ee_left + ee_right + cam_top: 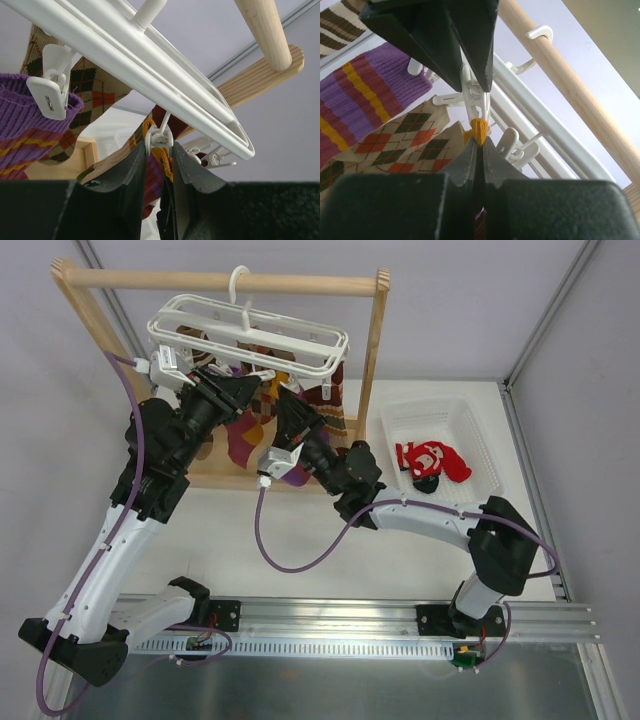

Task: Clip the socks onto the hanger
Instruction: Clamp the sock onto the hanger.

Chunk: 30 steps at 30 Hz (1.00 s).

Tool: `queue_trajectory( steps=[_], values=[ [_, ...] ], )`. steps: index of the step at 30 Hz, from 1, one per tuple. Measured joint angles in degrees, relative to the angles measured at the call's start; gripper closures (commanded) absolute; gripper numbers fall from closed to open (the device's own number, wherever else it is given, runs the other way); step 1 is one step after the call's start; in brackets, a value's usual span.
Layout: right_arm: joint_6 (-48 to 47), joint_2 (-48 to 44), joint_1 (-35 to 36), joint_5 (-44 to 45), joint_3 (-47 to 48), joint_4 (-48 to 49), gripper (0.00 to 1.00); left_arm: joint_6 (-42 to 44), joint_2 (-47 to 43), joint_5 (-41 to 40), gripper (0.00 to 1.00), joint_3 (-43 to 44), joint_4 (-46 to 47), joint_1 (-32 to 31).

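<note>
Left pincer point(159, 151): shut on the clip point(159, 136), squeezing it.
Right pincer point(479, 146): shut on the sock point(479, 129), yellow edge.
Tip: push up to 12 o'clock, deep into clip.

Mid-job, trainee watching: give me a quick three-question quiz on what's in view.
1. True or false: a red sock lies in the basket.
2. The right gripper holds: A) nothing, B) a sock's orange edge, C) the red sock.
3. Fill in: the left gripper is pinching a ___.
Key: 1 true; 2 B; 3 clip.
</note>
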Motion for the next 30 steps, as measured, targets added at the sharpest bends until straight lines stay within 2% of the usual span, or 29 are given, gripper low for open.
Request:
queue_trajectory(
  steps=[30],
  values=[
    [-4.28,3.45,-0.57,-2.97,1.66,7.15,0.99,0.0,0.02,0.13,0.95,0.02,-0.48,0.02]
  ],
)
